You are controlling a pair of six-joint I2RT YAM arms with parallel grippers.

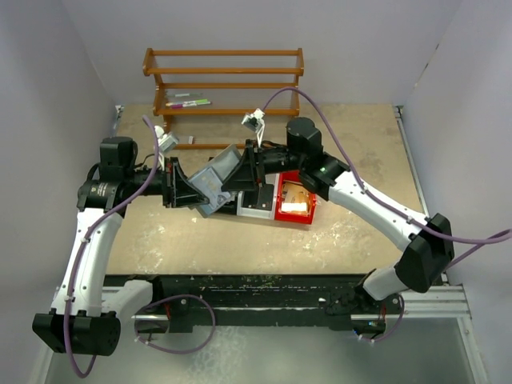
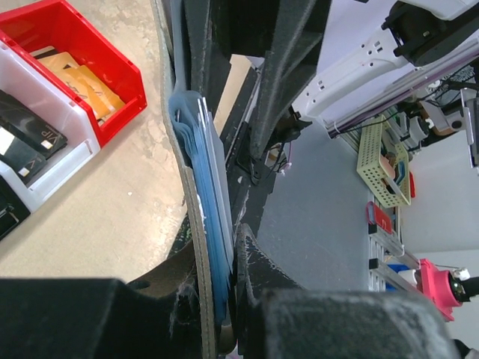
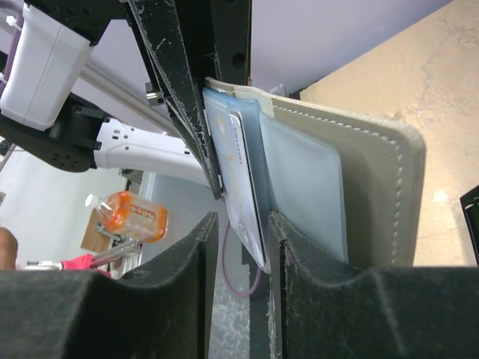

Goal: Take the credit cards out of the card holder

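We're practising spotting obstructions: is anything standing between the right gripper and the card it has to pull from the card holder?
Nothing visible does. An edge of the card sticks out of the card holder and sits between the fingers of the right gripper. The left gripper clamps the holder.

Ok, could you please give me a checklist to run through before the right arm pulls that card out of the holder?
1. Left gripper clamped on the card holder: ok.
2. Card holder held up off the table: ok.
3. Card poking out of its pocket, inside the right gripper: ok.
4. Its fingers pressing firmly on the card: not yet.
5. Red bin open, with cards inside: ok.
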